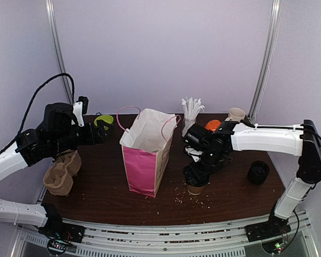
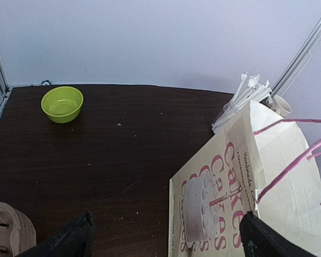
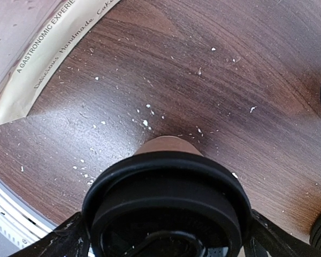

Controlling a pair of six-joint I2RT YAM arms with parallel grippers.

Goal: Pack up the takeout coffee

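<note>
A takeout coffee (image 1: 196, 188) stands on the table right of the bag: a brown paper cup (image 3: 168, 145) under a round black lid (image 3: 166, 203). My right gripper (image 1: 195, 179) is lowered over it, open. Its fingers (image 3: 75, 238) flank the lid closely on both sides, and I cannot tell whether they touch it. The cream and pink paper bag (image 1: 144, 152) stands open at mid-table, also showing in the left wrist view as the bag (image 2: 246, 182). My left gripper (image 1: 99, 134) hovers high to the bag's left, open and empty, its jaws (image 2: 166, 238) wide over bare table.
A cardboard cup carrier (image 1: 61, 174) lies at the left. At the back are a green bowl (image 1: 103, 121), a holder of wrapped straws (image 1: 191, 112), an orange bowl (image 1: 212, 125) and a cream mug (image 1: 236, 114). A black cup-like object (image 1: 258, 172) stands at the right. Crumbs litter the table.
</note>
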